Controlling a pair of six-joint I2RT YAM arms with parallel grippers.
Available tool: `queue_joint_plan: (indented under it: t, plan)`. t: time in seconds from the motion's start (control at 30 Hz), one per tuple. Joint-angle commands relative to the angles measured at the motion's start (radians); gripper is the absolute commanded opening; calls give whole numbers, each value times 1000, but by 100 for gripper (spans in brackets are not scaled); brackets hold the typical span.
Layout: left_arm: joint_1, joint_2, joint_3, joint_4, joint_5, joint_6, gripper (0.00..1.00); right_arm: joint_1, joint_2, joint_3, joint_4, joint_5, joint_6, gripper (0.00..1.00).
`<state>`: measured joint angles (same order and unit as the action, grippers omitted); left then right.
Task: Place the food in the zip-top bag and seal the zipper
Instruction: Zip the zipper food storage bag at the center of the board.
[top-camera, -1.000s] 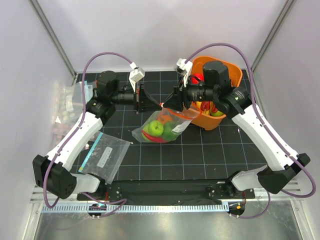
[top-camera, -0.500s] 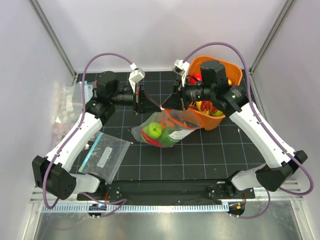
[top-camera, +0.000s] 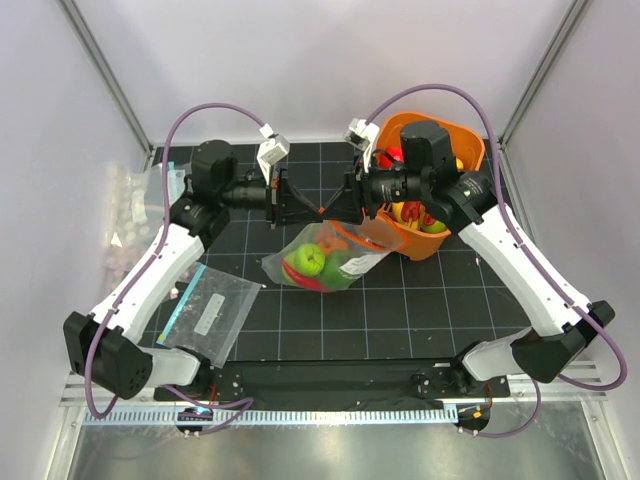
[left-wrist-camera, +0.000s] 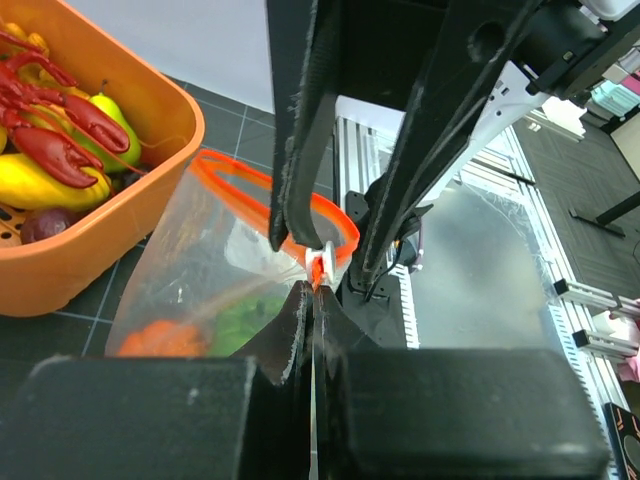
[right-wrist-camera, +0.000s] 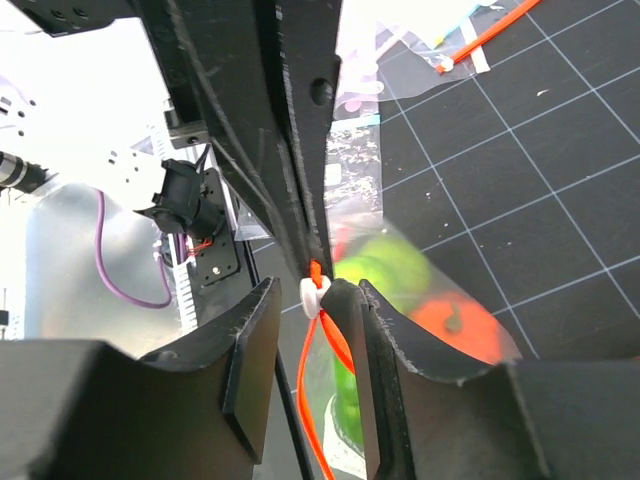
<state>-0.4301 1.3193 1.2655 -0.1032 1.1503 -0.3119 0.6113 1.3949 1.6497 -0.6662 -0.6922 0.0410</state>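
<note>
Sealing is in hand: the zipper (left-wrist-camera: 203, 165) is clamped tight by the left pincer (left-wrist-camera: 312, 300), and the right pincer (right-wrist-camera: 322, 300) is closing on its slider. A steady rightward pull is likely needed.

Clear zip-top bag (top-camera: 365, 255), green and red food (top-camera: 308, 261) inside, zipper (left-wrist-camera: 207, 165) open

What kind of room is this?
Probably a robot test booth: a left arm and right arm work over a black grid mat, plain white walls close it in, and the orange tub holds toy food.
</note>
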Motion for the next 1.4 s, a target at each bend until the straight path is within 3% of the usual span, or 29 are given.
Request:
queue_joint_plan:
  t: [0.0,0.1,0.23,0.27,0.33,0.5,0.57,1.37]
  plan:
    - [-4,-5,72,40,45,-3,0,4,4,16,16,11,0,41]
    - [-7,-3,78,42,43,-3,0,4,3,19,16,16,3,22]
    - [-9,-5,80,40,45,-3,0,4,4,16,13,28,4,20]
    - [-9,-6,81,42,46,-3,0,5,4,16,11,28,7,12]
    - [-9,-6,83,40,39,-3,0,4,4,19,13,23,10,6]
    - [-9,-5,84,40,12,-7,0,2,4,18,28,19,39,6]
    - [-7,-5,87,40,5,-7,0,4,6,13,34,5,56,1]
    - [68,-32,137,127,-109,-108,0,4,-77,-80,-26,106,-24,1]
